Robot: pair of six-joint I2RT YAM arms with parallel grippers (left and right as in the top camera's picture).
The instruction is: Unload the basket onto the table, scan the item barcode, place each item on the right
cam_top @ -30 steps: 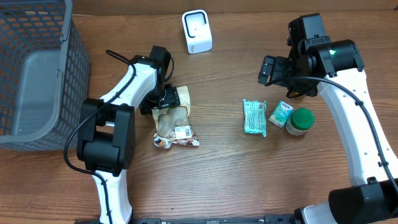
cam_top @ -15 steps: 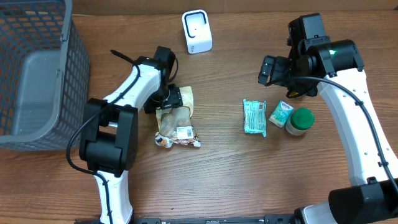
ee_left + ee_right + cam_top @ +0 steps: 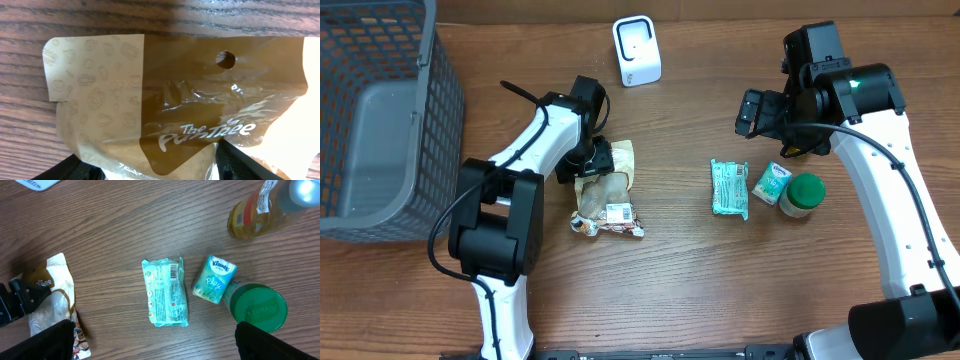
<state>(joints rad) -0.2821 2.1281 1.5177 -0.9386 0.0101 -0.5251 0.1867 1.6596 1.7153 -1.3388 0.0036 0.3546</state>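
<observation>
Item one, the snack bag (image 3: 605, 195): we find it lying flat on the desk (image 3: 700, 280), left of centre, its brown header end turned toward the far edge and a white label (image 3: 616, 212) near its nearer end; what is printed on that label is too small for us to read. The left wrist view shows the header with a hang hole (image 3: 225, 59) and pale lettering. Item two, the left gripper (image 3: 595, 160): it is set over the header end of the bag, jaws apart, one finger (image 3: 85, 171) on either side of the lettering; we cannot tell whether the tips press the film. Item three, the right gripper (image 3: 752, 110): held above the desk on the right, jaws spread wide, holding nothing. Item four, the white scanner (image 3: 636, 50): upright near the far edge, well apart from the bag. Item five, a green pack (image 3: 729, 188), flat, barcode side up. Item six, a tissue pack (image 3: 771, 184), just beside it and touching a green-lidded jar (image 3: 804, 193). Item seven, a bottle (image 3: 255, 212) of amber liquid, seen from the right wrist only. Item eight, a grey basket (image 3: 440, 110) at the far left.
</observation>
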